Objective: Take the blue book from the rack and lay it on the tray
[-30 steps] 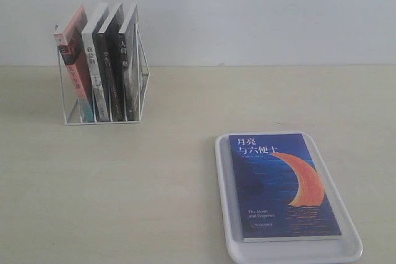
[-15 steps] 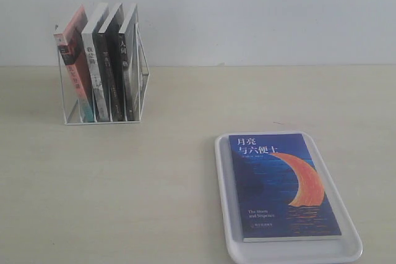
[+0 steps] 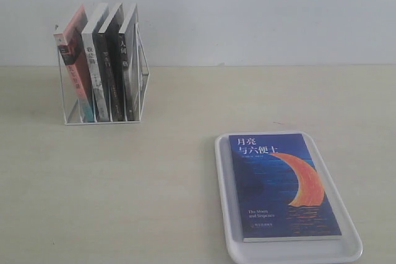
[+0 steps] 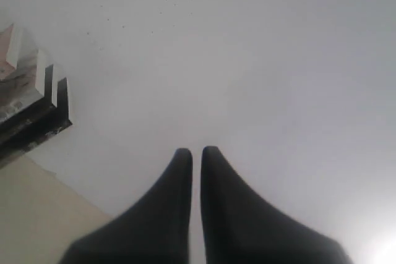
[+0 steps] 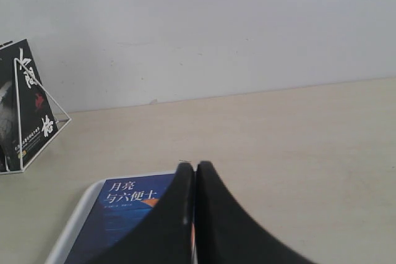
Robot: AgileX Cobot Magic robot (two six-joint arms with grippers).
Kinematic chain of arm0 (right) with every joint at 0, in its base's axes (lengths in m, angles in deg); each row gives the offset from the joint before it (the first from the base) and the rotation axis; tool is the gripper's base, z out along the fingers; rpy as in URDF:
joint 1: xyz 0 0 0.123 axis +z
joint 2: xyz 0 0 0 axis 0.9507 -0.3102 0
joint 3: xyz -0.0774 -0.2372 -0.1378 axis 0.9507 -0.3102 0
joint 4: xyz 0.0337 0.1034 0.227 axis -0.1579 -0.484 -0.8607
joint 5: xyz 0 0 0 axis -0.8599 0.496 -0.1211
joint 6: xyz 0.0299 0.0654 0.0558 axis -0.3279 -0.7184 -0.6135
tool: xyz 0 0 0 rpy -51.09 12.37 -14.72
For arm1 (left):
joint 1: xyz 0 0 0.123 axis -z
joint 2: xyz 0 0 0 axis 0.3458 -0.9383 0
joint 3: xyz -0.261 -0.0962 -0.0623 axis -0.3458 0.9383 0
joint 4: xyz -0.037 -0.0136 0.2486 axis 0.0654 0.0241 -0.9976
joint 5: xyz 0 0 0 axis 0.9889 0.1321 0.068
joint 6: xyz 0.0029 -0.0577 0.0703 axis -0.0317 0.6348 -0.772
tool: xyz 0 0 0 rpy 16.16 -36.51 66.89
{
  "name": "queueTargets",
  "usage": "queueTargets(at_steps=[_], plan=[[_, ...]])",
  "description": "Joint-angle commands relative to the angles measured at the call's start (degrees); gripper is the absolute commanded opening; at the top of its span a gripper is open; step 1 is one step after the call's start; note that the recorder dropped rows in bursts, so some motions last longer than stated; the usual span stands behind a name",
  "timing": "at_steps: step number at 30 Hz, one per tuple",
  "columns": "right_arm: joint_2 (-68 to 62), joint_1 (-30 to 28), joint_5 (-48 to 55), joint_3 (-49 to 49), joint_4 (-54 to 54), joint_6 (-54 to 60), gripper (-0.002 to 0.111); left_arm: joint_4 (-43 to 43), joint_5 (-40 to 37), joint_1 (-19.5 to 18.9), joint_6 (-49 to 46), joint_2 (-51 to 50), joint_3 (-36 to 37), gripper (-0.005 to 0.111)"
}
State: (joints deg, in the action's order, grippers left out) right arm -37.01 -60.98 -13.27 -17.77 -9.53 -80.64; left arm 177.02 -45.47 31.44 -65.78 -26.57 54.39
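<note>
leaning in one rack (image 3: pixel 145 82), four books (image 3: pixel 105 66)

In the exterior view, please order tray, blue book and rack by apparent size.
1. tray, largest.
2. blue book and rack look about alike; the rack stands farther away, so I do not rank them.

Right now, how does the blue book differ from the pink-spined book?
The blue book lies flat, cover up, on the tray; the pink-spined book stands leaning in the rack. The blue book shows its full cover; the pink-spined book mainly its spine. Both are closed.
</note>
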Motion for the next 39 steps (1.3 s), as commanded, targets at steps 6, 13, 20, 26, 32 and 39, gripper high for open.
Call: queueTargets(at_steps=[6, 13, 20, 26, 32, 39], plan=[[0.31, -0.18, -0.73, 0.07, 0.31, 0.11, 0.0, 0.34, -6.47, -0.25, -22.5, 0.06, 0.27, 0.005], [0.31, -0.18, -0.73, 0.07, 0.31, 0.11, 0.0, -49.18, -4.0, -0.25, 21.8, 0.06, 1.91, 0.005], [0.31, -0.18, -0.73, 0.07, 0.31, 0.11, 0.0, -103.42, -2.42, -0.25, 55.33, 4.13, 8.17, 0.005], [0.31, -0.18, -0.73, 0.07, 0.31, 0.11, 0.0, -105.5, -2.4, -0.64, 55.33, 6.16, 8.98, 0.005], [0.31, -0.18, -0.17, 0.07, 0.31, 0.11, 0.0, -105.26, 6.56, -2.72, 55.33, 6.16, 14.2, 0.005], [0.31, -0.18, -0.41, 0.07, 0.31, 0.11, 0.0, -103.19, 0.69, -5.28, 55.33, 6.16, 14.2, 0.005]])
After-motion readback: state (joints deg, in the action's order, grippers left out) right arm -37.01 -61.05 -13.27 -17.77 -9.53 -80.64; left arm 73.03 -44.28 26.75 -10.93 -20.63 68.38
